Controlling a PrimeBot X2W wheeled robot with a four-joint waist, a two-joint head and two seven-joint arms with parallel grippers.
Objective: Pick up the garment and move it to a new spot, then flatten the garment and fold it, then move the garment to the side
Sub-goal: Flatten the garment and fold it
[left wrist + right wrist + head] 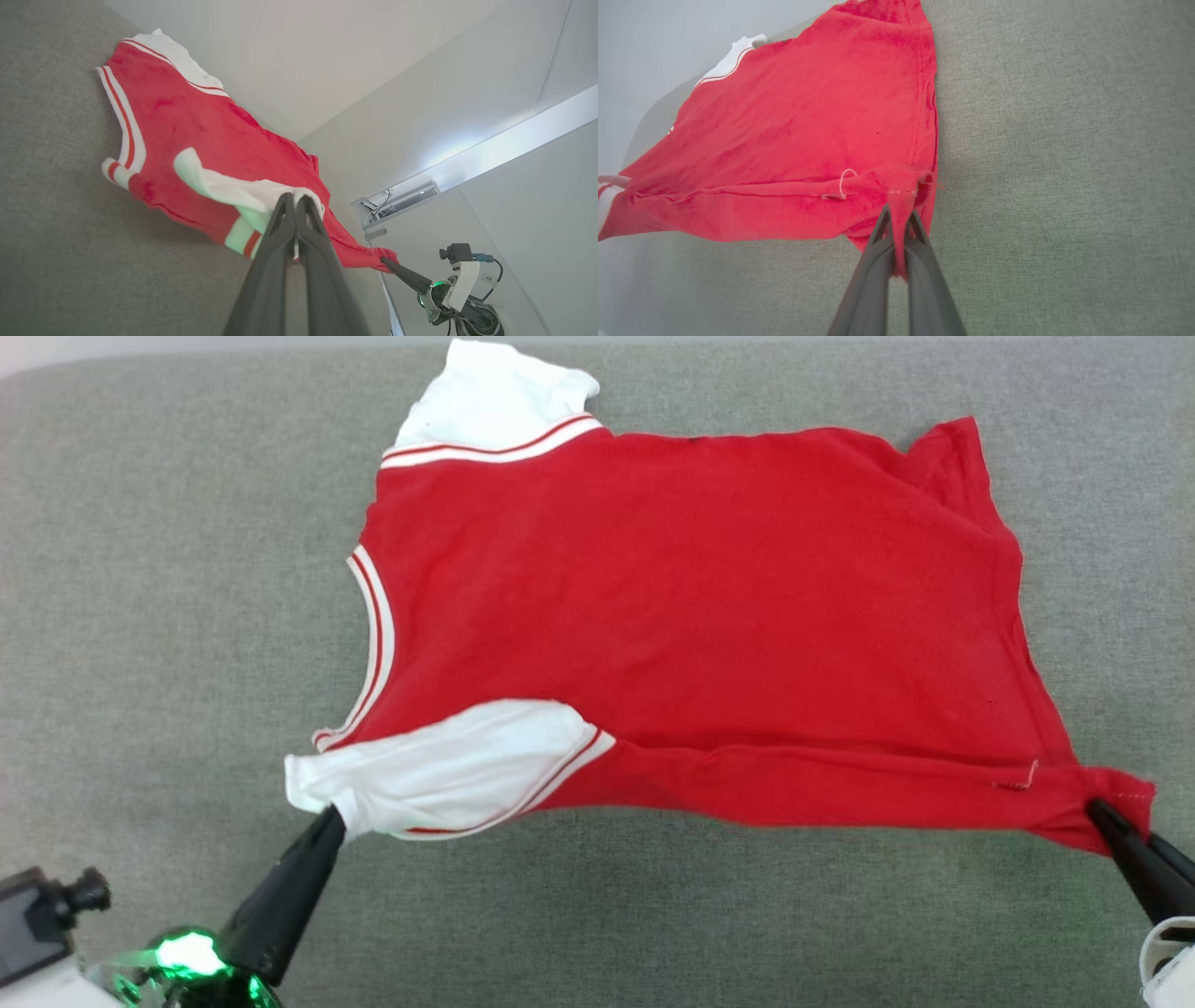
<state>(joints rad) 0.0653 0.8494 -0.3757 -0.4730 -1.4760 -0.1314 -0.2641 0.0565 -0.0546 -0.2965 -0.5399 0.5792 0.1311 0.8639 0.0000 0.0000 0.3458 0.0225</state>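
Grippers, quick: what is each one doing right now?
Left gripper: shut on the garment, at its white sleeve.
Right gripper: shut on the garment's red corner.

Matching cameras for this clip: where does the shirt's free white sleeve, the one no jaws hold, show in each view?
Head view: the free white sleeve lies at the top, left of centre.
Left wrist view: upper left, along the far edge of the garment.
Right wrist view: upper left, small.
Shared landmark: the red hem corner, pinched in the right arm's jaws.
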